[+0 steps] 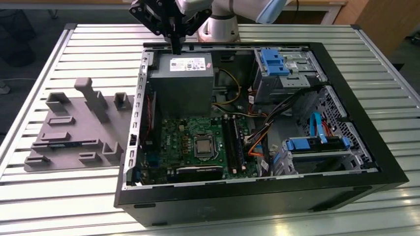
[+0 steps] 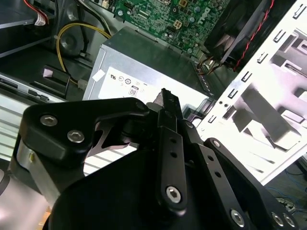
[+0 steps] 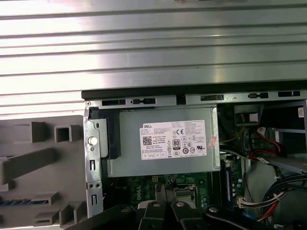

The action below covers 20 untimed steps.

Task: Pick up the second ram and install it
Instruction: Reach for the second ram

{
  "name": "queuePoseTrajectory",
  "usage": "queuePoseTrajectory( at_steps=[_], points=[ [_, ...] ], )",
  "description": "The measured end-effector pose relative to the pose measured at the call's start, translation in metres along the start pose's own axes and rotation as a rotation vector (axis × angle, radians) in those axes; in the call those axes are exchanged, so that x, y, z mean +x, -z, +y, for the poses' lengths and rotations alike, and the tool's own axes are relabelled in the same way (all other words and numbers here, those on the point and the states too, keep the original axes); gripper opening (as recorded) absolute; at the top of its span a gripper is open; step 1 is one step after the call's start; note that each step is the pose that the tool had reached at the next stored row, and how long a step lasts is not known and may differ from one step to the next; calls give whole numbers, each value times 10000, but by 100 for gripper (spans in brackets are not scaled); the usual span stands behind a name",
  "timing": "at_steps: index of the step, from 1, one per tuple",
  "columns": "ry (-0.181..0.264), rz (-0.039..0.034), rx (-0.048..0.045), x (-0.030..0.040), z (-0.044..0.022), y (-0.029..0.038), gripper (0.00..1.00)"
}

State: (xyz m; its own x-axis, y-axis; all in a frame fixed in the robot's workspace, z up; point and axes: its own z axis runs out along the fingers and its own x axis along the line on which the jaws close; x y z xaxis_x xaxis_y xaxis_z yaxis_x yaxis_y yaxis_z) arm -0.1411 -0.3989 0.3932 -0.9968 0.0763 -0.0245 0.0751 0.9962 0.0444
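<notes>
Gripper (image 1: 176, 49), pinched together and holding nothing, hangs over the grey power supply (image 1: 184, 81), while the second ram (image 1: 64, 144) stands on edge in the grey holder (image 1: 82, 120), off toward the exterior view's left, its long side running left-to-right.

i see case (image 1: 262, 196) on table (image 1: 66, 206), jig (image 1: 72, 128) on the exterior view's left of it; inside, psu (image 1: 184, 83) behind mobo (image 1: 190, 142), drive bays (image 1: 282, 69) on the exterior view's right.

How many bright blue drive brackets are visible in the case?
2. One bracket is at the far end of the case, the other bracket nearer the camera, both toward the exterior view's right. More may be hidden.
</notes>
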Motion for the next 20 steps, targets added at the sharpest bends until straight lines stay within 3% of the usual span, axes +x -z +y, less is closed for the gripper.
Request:
queuePoseTrajectory(
  at_steps=[15,20],
  points=[
    [1,0,0,119,-10,1,11],
    [247,11,-6,161,-33,-2,11]
  ],
)
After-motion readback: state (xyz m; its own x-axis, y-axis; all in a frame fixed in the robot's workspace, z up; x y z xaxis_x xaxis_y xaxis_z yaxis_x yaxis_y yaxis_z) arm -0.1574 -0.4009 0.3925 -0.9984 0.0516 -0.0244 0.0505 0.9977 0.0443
